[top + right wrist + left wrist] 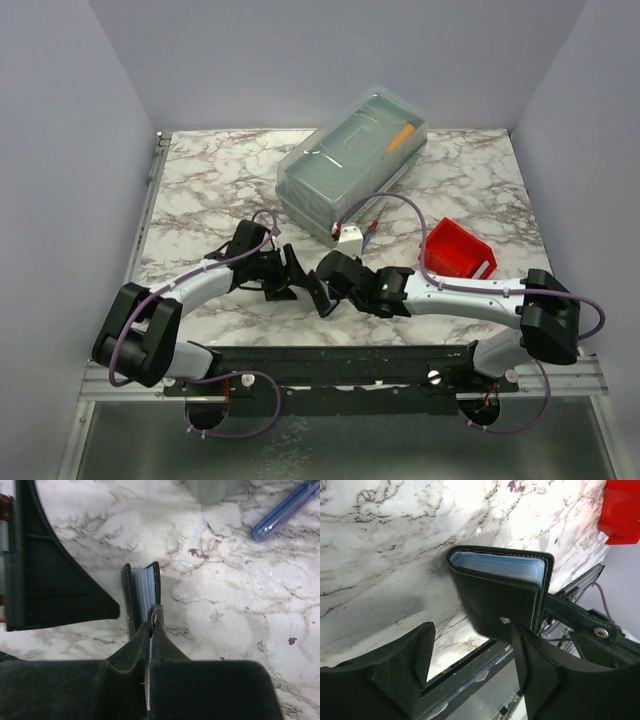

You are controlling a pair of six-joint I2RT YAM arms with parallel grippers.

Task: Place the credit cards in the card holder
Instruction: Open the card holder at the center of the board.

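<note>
The black card holder is held in the air near the middle of the marble table's near edge, with pale blue sleeves visible inside. The right gripper is clamped on its thin edge. The left gripper has its fingers apart, one fingertip just beside the holder's snap. The red bin lies toward the right edge and the clear lidded box toward the far edge.
</note>
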